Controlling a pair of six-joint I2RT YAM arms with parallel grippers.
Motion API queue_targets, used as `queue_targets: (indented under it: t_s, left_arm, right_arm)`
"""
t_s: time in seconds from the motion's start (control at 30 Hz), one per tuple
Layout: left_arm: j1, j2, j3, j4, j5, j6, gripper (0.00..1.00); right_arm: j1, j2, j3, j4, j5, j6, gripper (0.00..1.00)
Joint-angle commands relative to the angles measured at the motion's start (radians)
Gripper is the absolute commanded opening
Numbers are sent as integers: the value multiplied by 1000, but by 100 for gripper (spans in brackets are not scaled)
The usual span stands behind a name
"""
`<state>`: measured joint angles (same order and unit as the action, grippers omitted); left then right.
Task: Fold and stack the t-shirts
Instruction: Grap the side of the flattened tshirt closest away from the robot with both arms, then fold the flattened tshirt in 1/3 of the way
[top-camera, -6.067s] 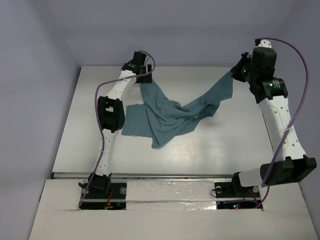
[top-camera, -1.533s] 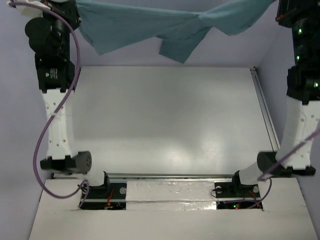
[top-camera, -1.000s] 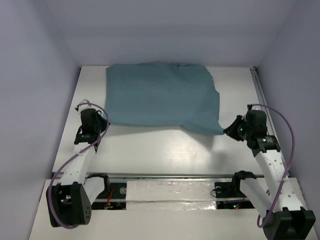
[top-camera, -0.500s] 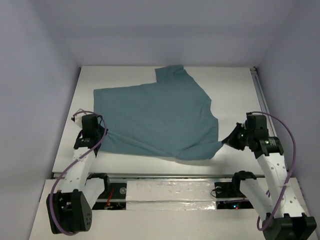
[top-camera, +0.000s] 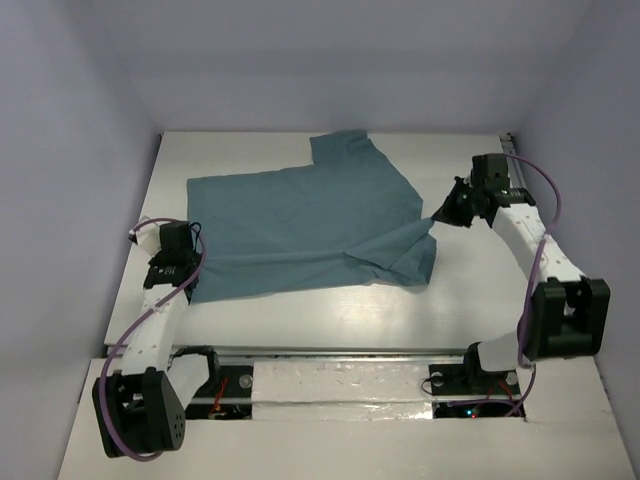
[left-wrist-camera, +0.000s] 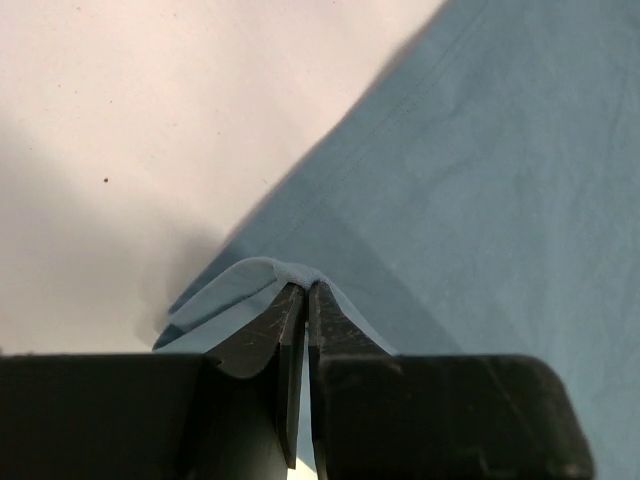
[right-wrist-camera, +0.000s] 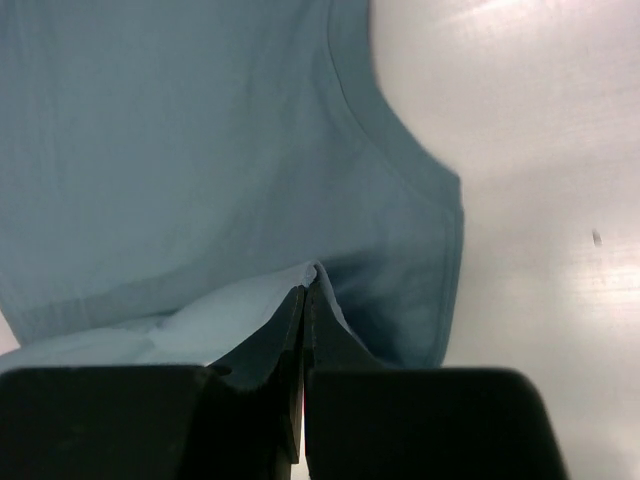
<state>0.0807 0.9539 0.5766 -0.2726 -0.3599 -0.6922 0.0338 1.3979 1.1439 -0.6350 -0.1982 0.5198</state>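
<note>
Across the frame's middle, the t-shirt (top-camera: 300, 225) lies on the counter (top-camera: 470, 290). Left tool (top-camera: 188, 258) clenches its lower-left edge; right tool (top-camera: 438, 214) clenches its right-side fold.

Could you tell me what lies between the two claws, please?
The teal t-shirt fills that stretch, spread on the table; the left claw and right claw each pinch its edge, as the top view shows.
</note>
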Motion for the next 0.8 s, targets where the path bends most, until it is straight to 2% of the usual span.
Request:
queue_targets:
  t_s: [0.0, 0.3, 0.47, 0.53, 0.57, 0.6, 0.63, 0.67, 0.7, 0.77]
  left_arm:
    - [16, 31, 19, 91, -28, 6, 0]
    - [16, 238, 54, 217, 1, 48, 0]
    - [16, 344, 111, 253, 9, 57, 10]
    - [16, 370, 138, 262, 13, 62, 30]
    - [16, 394, 150, 234, -8, 56, 52]
    - [25, 401, 164, 219, -10, 54, 68]
    - [25, 402, 179, 210, 1, 60, 78]
    - [34, 393, 187, 188, 7, 66, 83]
    - [34, 375, 180, 184, 9, 71, 83]
    - [34, 312, 163, 168, 39, 72, 84]
  right_arm:
    - [5, 84, 114, 104, 2, -32, 0]
    - [26, 354, 301, 121, -43, -49, 0]
    - [35, 455, 394, 139, -40, -24, 0]
    - [35, 504, 431, 130, -41, -20, 0]
    - [44, 515, 450, 121, -40, -21, 14]
    - [44, 518, 462, 121, -34, -23, 23]
    - [44, 504, 458, 124, -30, -32, 32]
    - [44, 489, 449, 127, -26, -35, 55]
    - [44, 468, 409, 135, -12, -40, 65]
    - [44, 381, 340, 149, 22, -38, 73]
